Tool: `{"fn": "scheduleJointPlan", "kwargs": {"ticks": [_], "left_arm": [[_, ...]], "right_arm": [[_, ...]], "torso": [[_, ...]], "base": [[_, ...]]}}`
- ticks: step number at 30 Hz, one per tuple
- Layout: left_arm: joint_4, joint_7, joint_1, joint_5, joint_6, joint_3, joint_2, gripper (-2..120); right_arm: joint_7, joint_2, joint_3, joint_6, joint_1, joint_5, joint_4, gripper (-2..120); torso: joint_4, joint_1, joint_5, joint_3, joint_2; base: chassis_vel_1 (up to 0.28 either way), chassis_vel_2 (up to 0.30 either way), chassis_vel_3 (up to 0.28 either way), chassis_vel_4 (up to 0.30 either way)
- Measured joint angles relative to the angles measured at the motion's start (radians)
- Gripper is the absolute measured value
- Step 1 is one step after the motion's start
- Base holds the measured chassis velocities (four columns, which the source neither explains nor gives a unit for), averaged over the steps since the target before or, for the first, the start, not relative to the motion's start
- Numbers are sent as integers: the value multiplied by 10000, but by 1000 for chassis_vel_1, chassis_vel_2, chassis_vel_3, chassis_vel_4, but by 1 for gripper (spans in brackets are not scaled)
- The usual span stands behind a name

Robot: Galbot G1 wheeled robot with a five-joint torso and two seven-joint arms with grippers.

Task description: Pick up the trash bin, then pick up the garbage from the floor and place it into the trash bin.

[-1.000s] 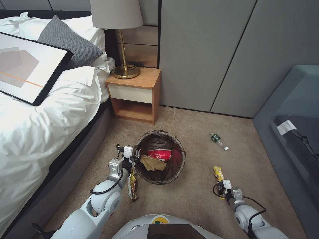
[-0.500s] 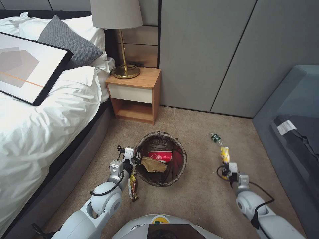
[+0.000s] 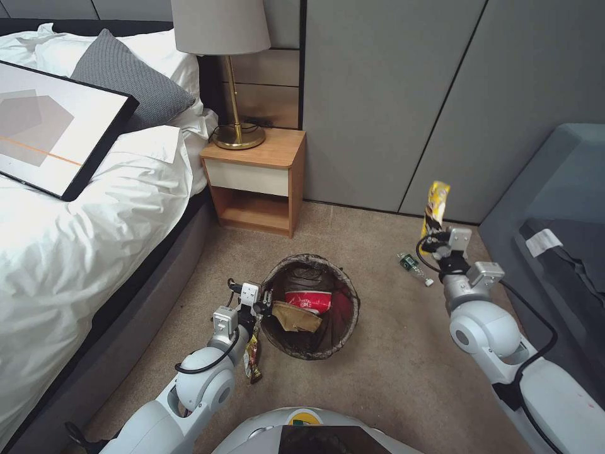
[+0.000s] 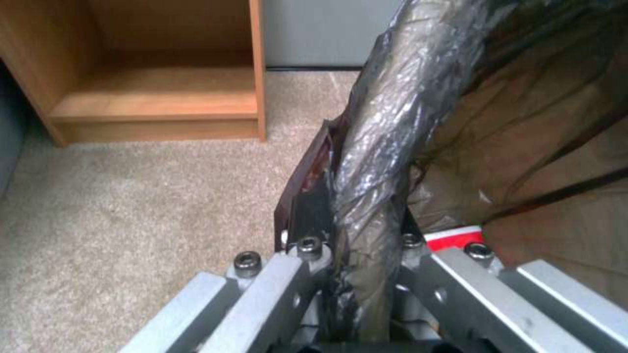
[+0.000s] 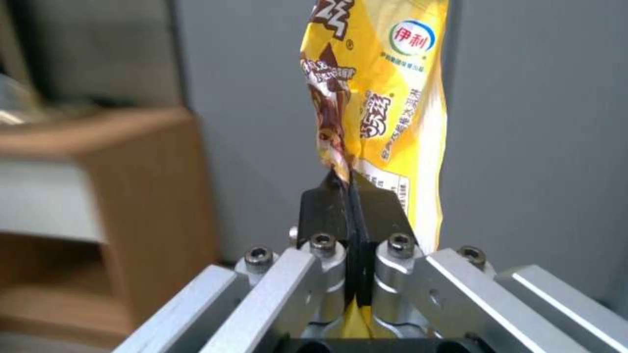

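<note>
The left gripper is clamped on the near-left rim of the trash bin, with the dark bag liner pinched between its 2 fingers; the bin is held up off the carpet, to the right of this gripper. Inside the bin lie a red-and-white cup and a crumpled brown paper bag. A brown wrapper lies on the carpet just beside the left gripper. The right gripper is raised above the carpet, its jaws closed on the lower end of a yellow wrapper that stands upright above them. A green-labelled bottle lies on the carpet just below and left of the right gripper.
</note>
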Motion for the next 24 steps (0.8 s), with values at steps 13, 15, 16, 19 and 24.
{"fn": "scheduleJointPlan", "kwargs": {"ticks": [13, 15, 16, 19, 24], "left_arm": [[27, 25, -44, 30, 48, 226, 103, 3], [31, 58, 7, 89, 49, 362, 140, 3], [31, 58, 7, 89, 49, 362, 140, 3], [98, 61, -40, 162, 51, 460, 31, 3], [252, 67, -238, 247, 78, 643, -107, 3]], "right_arm": [[608, -118, 376, -593, 399, 509, 4605, 0], [163, -175, 131, -616, 222, 506, 5507, 0], [163, -175, 131, -616, 222, 506, 5507, 0], [-420, -351, -83, -510, 30, 380, 5996, 0], [-1602, -740, -364, 9, -175, 372, 6332, 0]], "torso": [[-1, 0, -1, 0, 0], [-1, 0, 0, 0, 0], [-1, 0, 0, 0, 0], [-1, 0, 0, 0, 0], [-1, 0, 1, 0, 0]], "base": [[0, 0, 0, 0], [0, 0, 0, 0], [0, 0, 0, 0], [0, 0, 0, 0], [0, 0, 0, 0]]}}
